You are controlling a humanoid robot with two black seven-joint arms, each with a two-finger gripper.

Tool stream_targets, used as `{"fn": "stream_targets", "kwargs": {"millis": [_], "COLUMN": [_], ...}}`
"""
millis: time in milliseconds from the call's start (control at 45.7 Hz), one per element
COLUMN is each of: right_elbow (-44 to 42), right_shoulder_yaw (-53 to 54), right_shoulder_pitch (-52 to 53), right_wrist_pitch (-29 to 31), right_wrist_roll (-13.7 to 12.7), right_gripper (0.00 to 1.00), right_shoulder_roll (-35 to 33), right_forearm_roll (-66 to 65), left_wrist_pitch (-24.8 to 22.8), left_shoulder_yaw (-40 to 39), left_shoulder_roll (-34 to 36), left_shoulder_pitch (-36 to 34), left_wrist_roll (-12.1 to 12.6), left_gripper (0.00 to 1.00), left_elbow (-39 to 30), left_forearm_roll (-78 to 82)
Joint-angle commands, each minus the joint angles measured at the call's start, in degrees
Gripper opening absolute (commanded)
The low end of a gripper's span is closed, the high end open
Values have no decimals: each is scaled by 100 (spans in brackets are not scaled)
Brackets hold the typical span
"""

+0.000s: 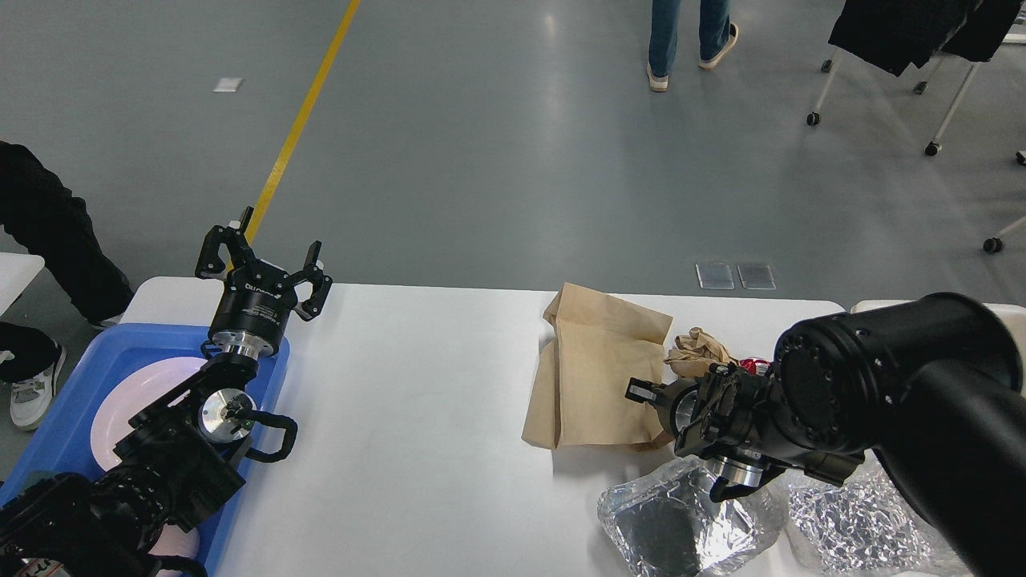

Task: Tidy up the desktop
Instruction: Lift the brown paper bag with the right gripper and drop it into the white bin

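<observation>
Hiding its fingertips, right hand over paper bag (grip unclear)

Tray at counter left edge, plate in tray. My left fingers above tray's far right corner. Paper bag flat on counter right of centre; crumpled paper just right of bag. My right fingers at bag's right edge. Two foil containers near front right, side by side.
</observation>
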Motion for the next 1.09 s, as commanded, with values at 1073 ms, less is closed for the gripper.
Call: {"fn": "stream_targets", "kwargs": {"millis": [1073], "right_elbow": [1567], "right_shoulder_yaw": [-159], "right_shoulder_pitch": [5397], "right_wrist_pitch": [4976], "right_wrist_roll": [396], "right_gripper": [0], "right_shoulder_roll": [-1579], "right_forearm_roll": [-993], "left_wrist_pitch": [0], "left_shoulder_yaw": [0], "left_shoulder_roll": [0], "left_shoulder_pitch": [0], "left_wrist_roll": [0], "left_gripper": [97], "left_elbow": [0], "left_forearm_roll": [0]}}
